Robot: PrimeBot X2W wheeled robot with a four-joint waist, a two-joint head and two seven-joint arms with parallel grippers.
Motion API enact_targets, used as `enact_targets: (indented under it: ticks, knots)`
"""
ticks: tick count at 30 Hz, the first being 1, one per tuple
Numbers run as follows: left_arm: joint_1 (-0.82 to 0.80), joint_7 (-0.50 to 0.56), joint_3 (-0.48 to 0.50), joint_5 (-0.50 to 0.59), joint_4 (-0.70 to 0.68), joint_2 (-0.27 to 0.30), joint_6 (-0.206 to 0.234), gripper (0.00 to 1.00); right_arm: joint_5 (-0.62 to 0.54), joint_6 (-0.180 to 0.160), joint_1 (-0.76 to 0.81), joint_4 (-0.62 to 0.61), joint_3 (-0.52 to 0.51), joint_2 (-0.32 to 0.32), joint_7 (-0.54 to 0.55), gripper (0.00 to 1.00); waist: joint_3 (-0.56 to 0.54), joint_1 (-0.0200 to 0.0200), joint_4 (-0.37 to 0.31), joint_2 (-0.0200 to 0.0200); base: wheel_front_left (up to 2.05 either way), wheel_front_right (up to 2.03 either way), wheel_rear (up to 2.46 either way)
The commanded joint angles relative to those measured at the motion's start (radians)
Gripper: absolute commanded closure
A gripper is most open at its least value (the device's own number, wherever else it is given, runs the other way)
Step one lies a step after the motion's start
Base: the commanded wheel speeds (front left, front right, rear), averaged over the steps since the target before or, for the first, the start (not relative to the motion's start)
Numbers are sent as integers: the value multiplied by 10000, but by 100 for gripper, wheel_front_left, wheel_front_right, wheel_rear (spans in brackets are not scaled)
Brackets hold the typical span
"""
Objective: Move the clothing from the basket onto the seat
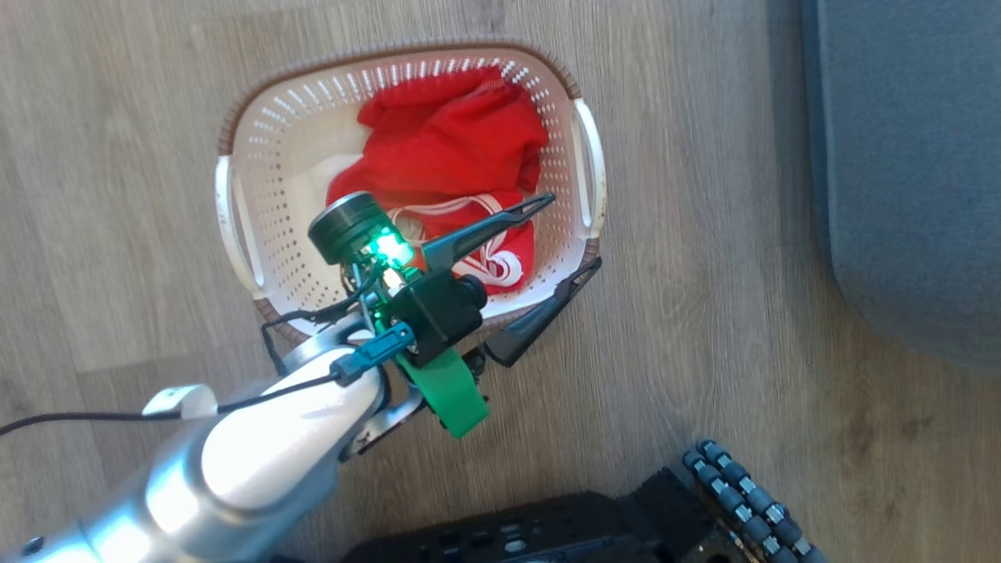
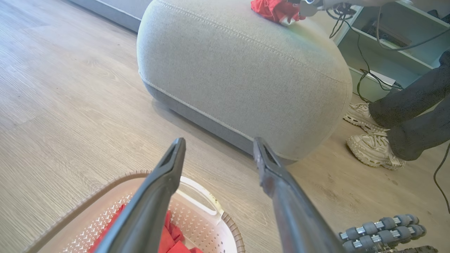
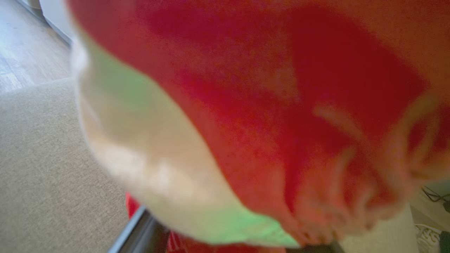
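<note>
Your clothing (image 1: pixel 446 148) is in two places. Most of it is a red heap in the basket (image 1: pixel 270 156), beneath and just beyond the left tool (image 1: pixel 575 229). One red garment (image 2: pixel 276 10) with a white band is at the top of the seat (image 2: pixel 239 77), right against the right tool (image 2: pixel 308 6).

From the right wrist, that garment is a blurred red and white mass close to the lens, above the seat's grey fabric. It covers nearly all of the tool. You see only part of one dark finger (image 3: pixel 133 228) at the bottom edge, but that tool is spread, not pinching the cloth.

The left tool is spread wide and holds nothing. One fingertip hangs over the edge of the heap, and the other is just outside the basket's rim beside a side handle.

Ahead of its fingertips, across a strip of wooden floor (image 2: pixel 70 105), you see the seat's rounded corner with its pale stitching. To the right of that tool, a person's dark-trousered legs (image 2: pixel 415 116) and pale shoes (image 2: pixel 372 149) are beside the seat, in front of a shelf (image 2: pixel 386 45) with cables.
</note>
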Motion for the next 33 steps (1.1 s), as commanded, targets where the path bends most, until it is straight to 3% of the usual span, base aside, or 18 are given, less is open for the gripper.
enact_targets:
  ticks: [1,6,16,27,33]
  knots:
    - [167,-47,306,-74,-234,-76,-65,0,104,23,256,-20,351,-488,-119,0,-314,-1,27,0,0,0,0]
    - [291,-47,358,-140,-68,-383,-65,0,849,23,970,294,1412,-842,-157,0,-925,-1,122,0,0,0,0]
    - [689,-47,863,-250,474,-1023,-65,0,3351,23,3387,-832,3806,-819,-161,0,-2333,-1,395,0,0,0,0]
    - [1459,-47,1991,-239,1202,-1674,-65,0,4592,23,5505,-2045,6285,-8,-161,0,-3972,-1,929,0,0,0,0]
    - [1919,-47,2448,-187,1551,-1847,-65,0,4620,23,6160,-2522,6999,649,-162,0,-4682,-1,1135,0,0,0,0]
